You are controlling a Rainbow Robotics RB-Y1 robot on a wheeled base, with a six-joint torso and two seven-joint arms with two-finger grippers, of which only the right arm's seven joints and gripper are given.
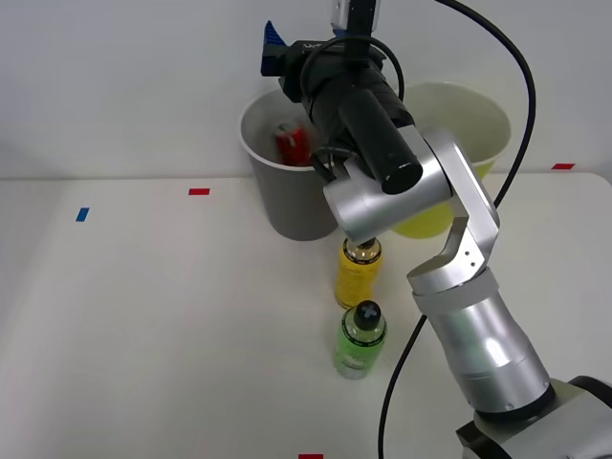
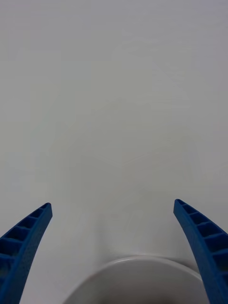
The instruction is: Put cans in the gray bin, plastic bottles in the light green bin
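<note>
The red can [image 1: 292, 142] lies inside the gray bin [image 1: 292, 206] at the back of the table. My right gripper [image 1: 273, 46] hangs above that bin's far rim, open and holding nothing. In the right wrist view the gripper [image 2: 112, 204] has its blue fingers [image 2: 28, 232] spread wide over the bin's white rim [image 2: 137, 263]. The light green bin [image 1: 478, 124] stands just right of the gray one, partly hidden by my arm. In front of the bins a yellow bottle [image 1: 359, 277] and a green bottle [image 1: 360, 337] with a black cap stand upright.
Red tape marks [image 1: 199, 191] and a blue one [image 1: 82, 214] lie on the white table. A black cable [image 1: 521, 115] loops from my arm over the light green bin. A white wall rises right behind the bins.
</note>
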